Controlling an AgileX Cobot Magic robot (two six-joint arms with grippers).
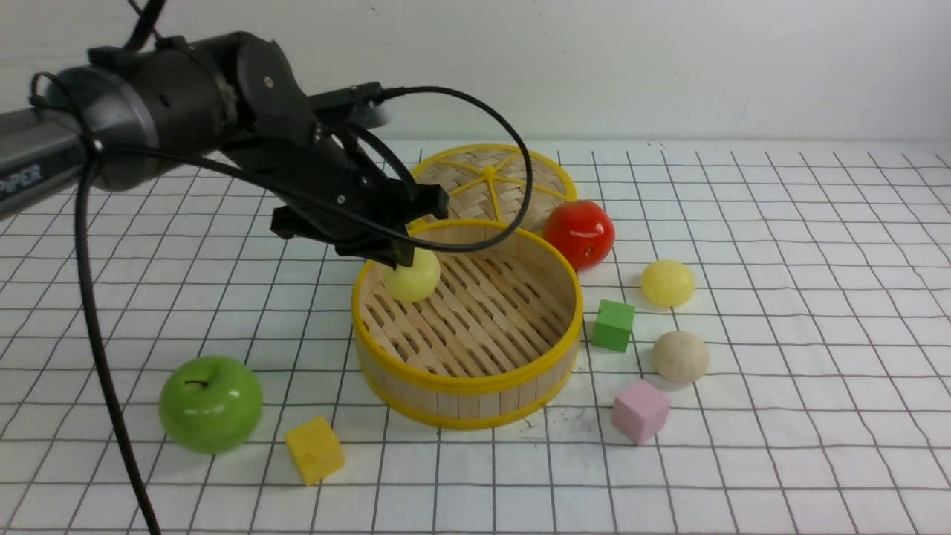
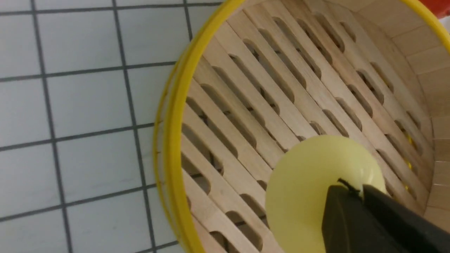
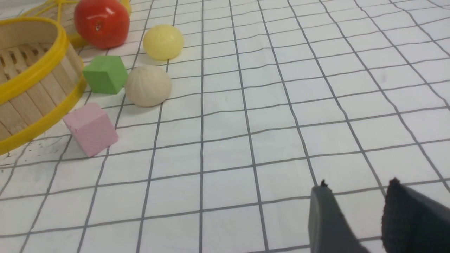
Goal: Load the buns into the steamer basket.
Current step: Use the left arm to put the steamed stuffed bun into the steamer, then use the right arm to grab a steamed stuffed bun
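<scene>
Three buns [image 1: 668, 283]: one in the steamer basket [image 1: 468, 383] beneath the closed left claw [image 1: 397, 256], two outside; right claw [image 3: 355, 196] apart

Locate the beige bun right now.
Front view: the beige bun sits on the table right of the steamer basket, between the green cube, pink cube and a yellow bun.

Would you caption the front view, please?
Shut left gripper at a pale yellow bun inside the steamer basket; beige bun and second yellow bun outside.

3 buns [image 1: 668, 283], 2 pale yellow and 1 beige; 2 apples [image 1: 210, 403], 1 green and 1 red; 3 cubes [image 1: 315, 449], yellow, green, pink; 1 basket [image 1: 466, 385]; 1 woven lid [image 1: 520, 167].
</scene>
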